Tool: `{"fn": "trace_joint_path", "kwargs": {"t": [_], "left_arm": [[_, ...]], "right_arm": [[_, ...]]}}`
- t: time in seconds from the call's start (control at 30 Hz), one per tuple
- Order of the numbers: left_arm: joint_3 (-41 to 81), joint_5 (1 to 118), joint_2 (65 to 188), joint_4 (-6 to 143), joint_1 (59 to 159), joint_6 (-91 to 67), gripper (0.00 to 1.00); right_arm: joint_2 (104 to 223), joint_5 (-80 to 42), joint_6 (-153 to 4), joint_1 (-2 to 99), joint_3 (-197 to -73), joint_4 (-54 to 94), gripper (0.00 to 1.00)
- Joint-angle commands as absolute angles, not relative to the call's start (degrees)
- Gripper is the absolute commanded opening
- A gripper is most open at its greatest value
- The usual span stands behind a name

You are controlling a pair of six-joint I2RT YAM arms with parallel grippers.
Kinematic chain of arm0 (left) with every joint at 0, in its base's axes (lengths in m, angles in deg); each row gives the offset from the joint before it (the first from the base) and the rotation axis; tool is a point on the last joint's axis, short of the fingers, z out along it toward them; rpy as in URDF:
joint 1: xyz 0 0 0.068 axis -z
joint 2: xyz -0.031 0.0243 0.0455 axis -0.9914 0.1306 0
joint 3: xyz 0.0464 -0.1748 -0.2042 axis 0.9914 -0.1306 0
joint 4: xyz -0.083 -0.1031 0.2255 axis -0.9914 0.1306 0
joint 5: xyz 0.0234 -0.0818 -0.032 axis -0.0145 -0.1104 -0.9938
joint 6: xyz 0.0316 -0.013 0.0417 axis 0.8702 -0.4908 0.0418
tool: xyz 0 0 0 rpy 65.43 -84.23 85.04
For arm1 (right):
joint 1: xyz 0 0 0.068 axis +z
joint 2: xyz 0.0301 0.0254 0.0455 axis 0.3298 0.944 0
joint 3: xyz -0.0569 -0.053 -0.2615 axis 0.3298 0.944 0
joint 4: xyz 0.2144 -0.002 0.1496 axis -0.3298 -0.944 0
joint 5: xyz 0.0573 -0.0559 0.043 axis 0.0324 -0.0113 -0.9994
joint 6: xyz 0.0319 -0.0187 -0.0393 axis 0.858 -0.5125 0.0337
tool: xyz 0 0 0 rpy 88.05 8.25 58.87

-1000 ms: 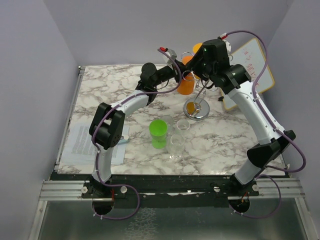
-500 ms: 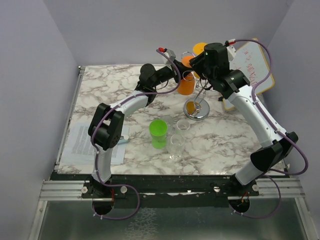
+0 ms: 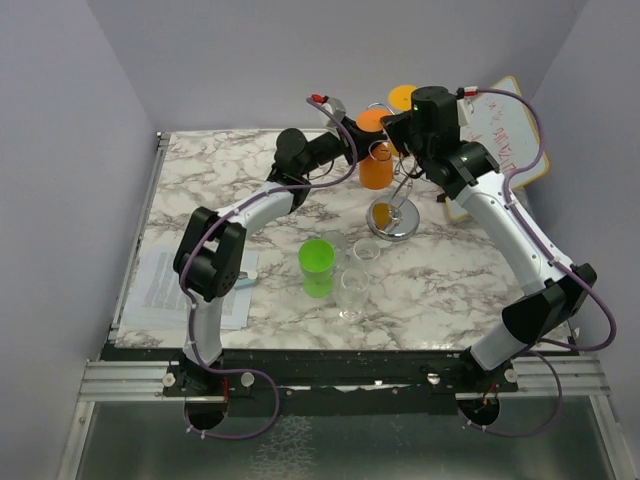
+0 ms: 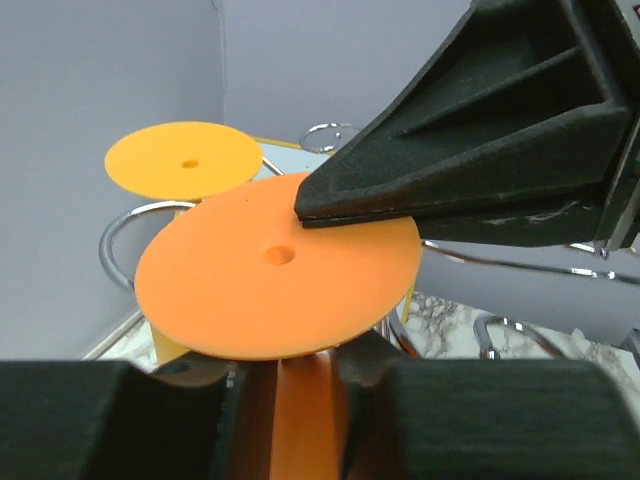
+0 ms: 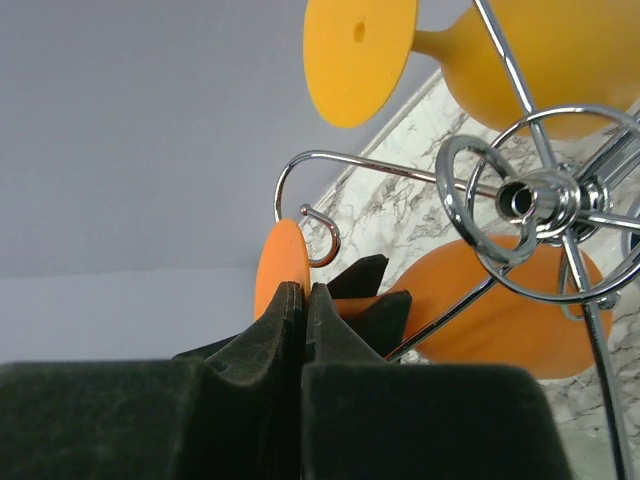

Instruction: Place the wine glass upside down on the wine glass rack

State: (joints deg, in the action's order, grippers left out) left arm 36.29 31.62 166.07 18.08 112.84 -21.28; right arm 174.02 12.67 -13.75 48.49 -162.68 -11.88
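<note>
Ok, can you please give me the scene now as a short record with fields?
wine glass: orange, upside down, foot close to the rack's curled arms
left tool: fingers around the glass stem
right tool: shut on the edge of the glass foot
rack: silver wire stand, round shiny base
second orange glass: upside down at the rack
table: marble top; green cup and clear glasses near the rack base

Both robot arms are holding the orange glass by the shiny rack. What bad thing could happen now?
Both tools grip one wine glass: the left tool at its stem, the right tool pinching the foot's edge. If they pull different ways, it might twist loose or crack. The wine glass rack has wires close by, so a bump could rock it and shake the other orange glass hanging there.
</note>
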Motion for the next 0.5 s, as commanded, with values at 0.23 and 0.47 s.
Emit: {"fn": "trace_joint_path", "kwargs": {"t": [0.23, 0.47], "left_arm": [[28.0, 31.4, 158.7, 16.6, 110.6, -25.4, 0.57], [20.9, 32.3, 152.6, 18.0, 108.8, -27.5, 0.69]], "right_arm": [[169.6, 14.2, -11.9, 48.1, -157.9, -7.7, 0.01], [169.0, 14.9, -11.9, 48.1, -157.3, -7.4, 0.01]]}}
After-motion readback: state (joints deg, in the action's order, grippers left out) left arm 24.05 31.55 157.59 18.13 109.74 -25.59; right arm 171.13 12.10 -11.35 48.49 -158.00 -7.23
